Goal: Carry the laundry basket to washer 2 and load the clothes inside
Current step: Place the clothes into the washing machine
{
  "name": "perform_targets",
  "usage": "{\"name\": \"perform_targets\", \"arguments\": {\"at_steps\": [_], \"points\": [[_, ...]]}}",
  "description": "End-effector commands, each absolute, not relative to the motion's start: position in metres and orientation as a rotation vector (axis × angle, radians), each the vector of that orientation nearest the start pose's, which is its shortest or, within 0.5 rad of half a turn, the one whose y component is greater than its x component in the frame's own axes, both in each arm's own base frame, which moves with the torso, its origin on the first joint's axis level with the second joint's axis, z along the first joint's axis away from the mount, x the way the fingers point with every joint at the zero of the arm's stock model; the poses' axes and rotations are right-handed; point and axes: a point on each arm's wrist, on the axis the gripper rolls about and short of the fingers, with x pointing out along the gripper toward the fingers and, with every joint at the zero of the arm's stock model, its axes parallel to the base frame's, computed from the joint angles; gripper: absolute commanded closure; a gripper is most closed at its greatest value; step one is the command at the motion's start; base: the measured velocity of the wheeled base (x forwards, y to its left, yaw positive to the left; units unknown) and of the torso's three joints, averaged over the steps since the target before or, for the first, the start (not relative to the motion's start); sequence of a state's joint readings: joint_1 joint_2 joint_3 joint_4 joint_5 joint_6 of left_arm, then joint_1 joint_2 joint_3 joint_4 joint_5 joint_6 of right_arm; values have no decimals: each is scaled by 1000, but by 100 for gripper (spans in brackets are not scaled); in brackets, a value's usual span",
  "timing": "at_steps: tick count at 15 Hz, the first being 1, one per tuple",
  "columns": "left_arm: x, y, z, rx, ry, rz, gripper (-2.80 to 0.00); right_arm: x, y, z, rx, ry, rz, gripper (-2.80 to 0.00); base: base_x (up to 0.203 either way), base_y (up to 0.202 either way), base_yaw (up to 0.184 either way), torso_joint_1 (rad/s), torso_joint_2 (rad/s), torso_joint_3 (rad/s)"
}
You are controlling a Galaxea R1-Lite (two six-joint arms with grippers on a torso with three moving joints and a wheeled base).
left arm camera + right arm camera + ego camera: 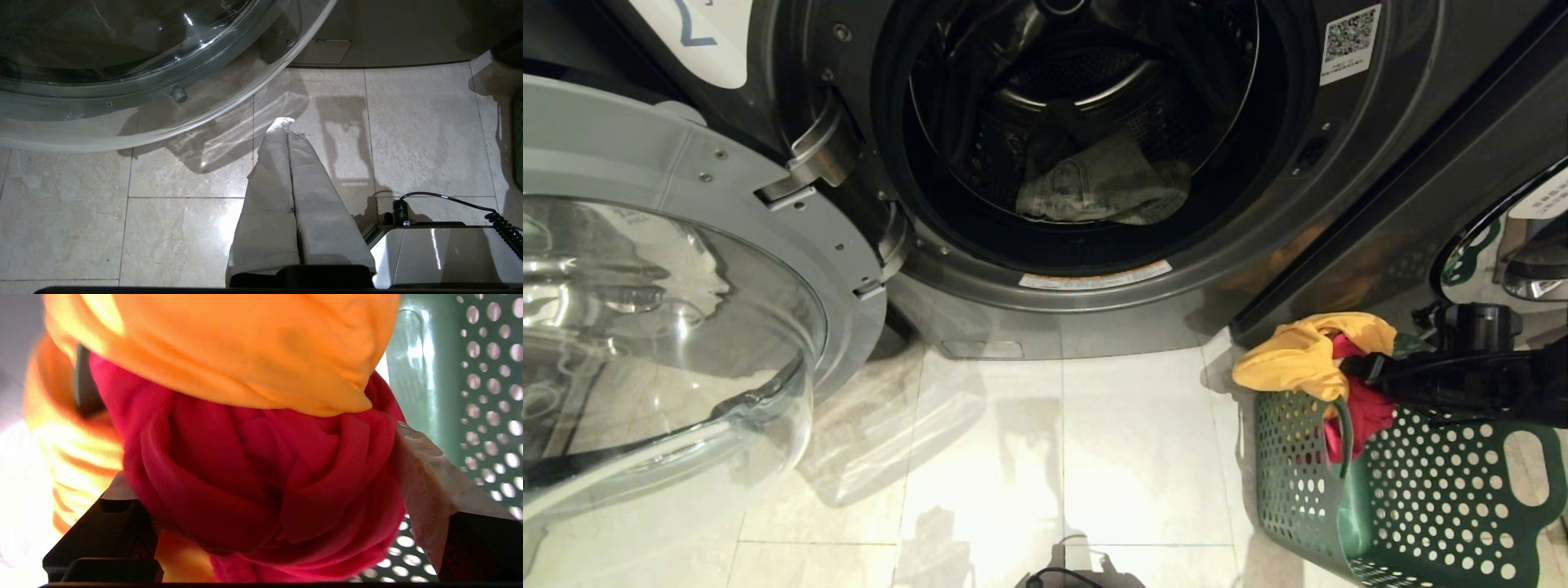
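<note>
Washer 2 [1339, 163] stands open in the head view, and the grey-green trousers [1103, 188] lie in its drum. The dark green laundry basket [1421, 498] sits on the floor at the lower right, with the yellow cloth [1303, 355] draped over its rim and the red-pink cloth [1364, 412] under it. My right gripper [1356, 367] reaches into the basket. In the right wrist view the right gripper [261, 465] is open, its fingers [425, 477] wide apart on either side of the red-pink cloth [253, 477] bundle. My left gripper [286, 124] is shut and empty, pointing at the floor.
The washer's glass door [670, 327] is swung open to the left and juts over the tiled floor [1062, 457]. Another washer [1503, 237] stands at the right behind the basket. My base [429, 253] with a coiled cable shows beside the left gripper.
</note>
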State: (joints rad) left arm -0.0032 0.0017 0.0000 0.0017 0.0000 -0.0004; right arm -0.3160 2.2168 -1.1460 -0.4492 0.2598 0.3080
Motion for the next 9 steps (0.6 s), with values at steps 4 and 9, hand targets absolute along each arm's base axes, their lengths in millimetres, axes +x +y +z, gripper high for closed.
{"name": "perform_targets", "arguments": {"at_steps": [4, 9], "points": [[-23, 0, 75, -1, 3, -3, 0, 388, -126, 58, 424, 611, -136, -280, 0, 0, 0, 0, 0, 0], [-23, 0, 75, -2, 5, -3, 0, 388, -125, 57, 412, 621, -131, -280, 0, 0, 0, 0, 0, 0]]}}
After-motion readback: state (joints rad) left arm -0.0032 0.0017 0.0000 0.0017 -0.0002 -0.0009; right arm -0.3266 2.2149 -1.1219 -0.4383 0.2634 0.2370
